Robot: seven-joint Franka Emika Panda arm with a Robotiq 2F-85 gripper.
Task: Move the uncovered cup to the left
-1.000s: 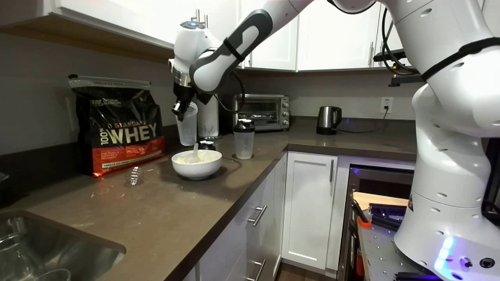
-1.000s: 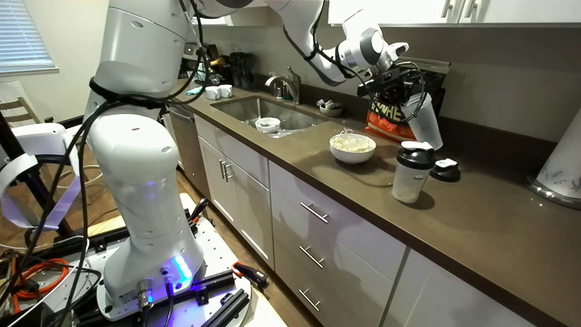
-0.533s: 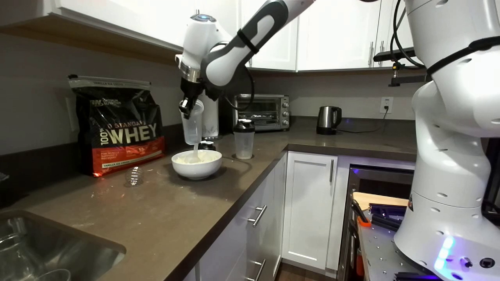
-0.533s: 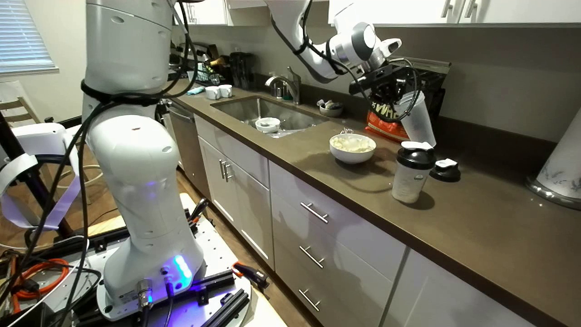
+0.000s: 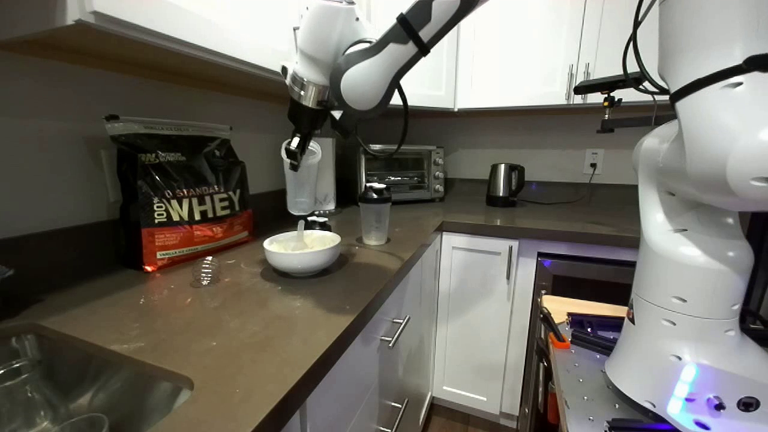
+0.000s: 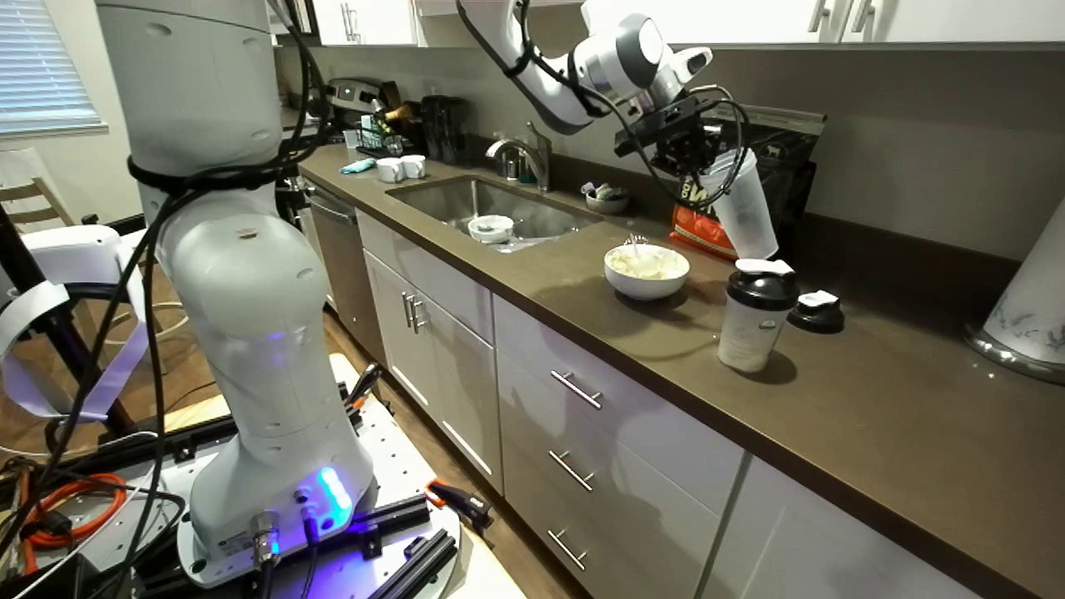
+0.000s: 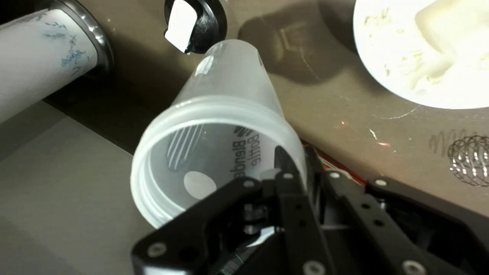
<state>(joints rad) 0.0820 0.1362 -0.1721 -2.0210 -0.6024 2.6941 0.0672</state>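
Observation:
The uncovered cup (image 5: 302,191) is a tall frosted tumbler, held in the air above the counter behind the white bowl (image 5: 300,263). In an exterior view the cup (image 6: 746,218) leans, its base toward the lower right. My gripper (image 5: 293,156) is shut on the cup's rim. In the wrist view one finger of the gripper (image 7: 300,162) is inside the cup (image 7: 233,82) and the other is outside its wall. The cup's inside looks empty. A shaker cup (image 5: 375,223) with a black lid stands on the counter; it also shows in an exterior view (image 6: 749,337).
A loose black lid (image 6: 817,314) lies near the shaker cup. A whey bag (image 5: 186,198) stands against the wall. A wire whisk ball (image 5: 206,273) lies before the bowl. A sink (image 5: 150,390) is cut into the counter. A white cylinder (image 6: 1032,291) stands behind.
My gripper has carried the cup rightward and slightly up in an exterior view, leftward and up in another. The cup looks more upright in one of them. The bowl and shaker cup stayed put.

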